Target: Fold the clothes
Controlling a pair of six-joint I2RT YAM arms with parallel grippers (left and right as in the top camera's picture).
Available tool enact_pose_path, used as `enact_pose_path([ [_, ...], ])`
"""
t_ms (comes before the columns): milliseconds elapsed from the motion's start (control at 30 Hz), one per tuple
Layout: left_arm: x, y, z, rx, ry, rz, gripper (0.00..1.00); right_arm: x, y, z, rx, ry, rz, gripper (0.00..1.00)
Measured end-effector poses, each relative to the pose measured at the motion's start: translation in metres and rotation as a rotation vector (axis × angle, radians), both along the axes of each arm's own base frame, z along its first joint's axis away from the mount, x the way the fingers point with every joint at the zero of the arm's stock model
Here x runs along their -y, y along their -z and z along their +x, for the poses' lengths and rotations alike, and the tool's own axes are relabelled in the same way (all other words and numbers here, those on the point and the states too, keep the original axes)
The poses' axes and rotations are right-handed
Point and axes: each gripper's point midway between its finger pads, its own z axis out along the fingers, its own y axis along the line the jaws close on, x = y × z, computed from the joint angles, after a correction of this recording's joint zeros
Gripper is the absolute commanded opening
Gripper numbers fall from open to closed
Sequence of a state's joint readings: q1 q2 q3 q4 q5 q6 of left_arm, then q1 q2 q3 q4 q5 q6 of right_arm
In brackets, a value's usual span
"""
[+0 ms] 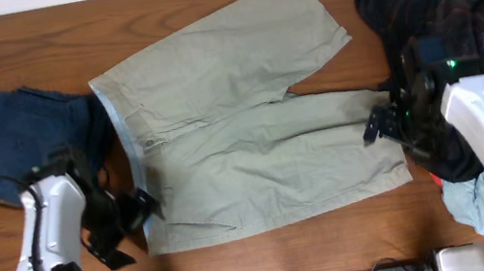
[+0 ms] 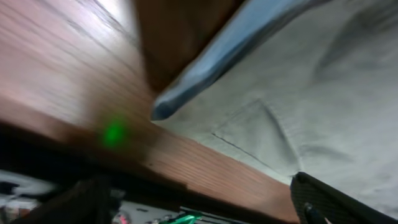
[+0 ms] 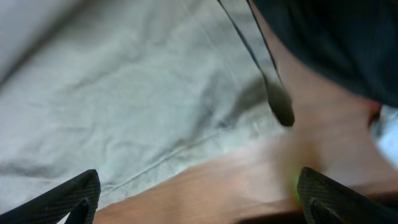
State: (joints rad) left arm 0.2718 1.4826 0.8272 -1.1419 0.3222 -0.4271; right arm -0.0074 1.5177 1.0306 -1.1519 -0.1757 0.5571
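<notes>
1. Left tool [image 1: 137, 212] gapes empty beside the shorts [image 1: 252, 134] at their 7 o'clock corner; right tool [image 1: 376, 125] gapes empty over their 3 o'clock edge.
2. Shorts lie flat mid-bench [image 1: 10, 46], unfolded; the first grasp is yet to be made.
3. Next, likely: pinch both edges, then carry them toward 12 o'clock.
</notes>
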Motion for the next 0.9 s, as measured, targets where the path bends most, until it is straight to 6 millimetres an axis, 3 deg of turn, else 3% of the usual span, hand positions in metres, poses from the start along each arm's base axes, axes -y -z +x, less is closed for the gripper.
enact_pose_path([
  [200, 0.015, 0.019, -0.017, 0.007, -0.097, -0.029, 0.89, -0.002, 0.011, -0.023, -0.007, 0.073, 0.006, 0.99],
  [467, 0.004, 0.026, 0.0, 0.102, -0.171, 0.043, 0.72, -0.002, 0.037, -0.043, -0.055, 0.123, 0.002, 0.97],
  [600, 0.001, 0.028, 0.0, 0.094, -0.189, 0.068, 0.71, -0.002, 0.049, -0.053, -0.079, 0.159, -0.002, 0.97],
  [900, 0.006, 0.052, -0.027, 0.017, -0.252, 0.083, 0.71, -0.002, 0.055, -0.042, -0.033, 0.211, -0.002, 0.94],
])
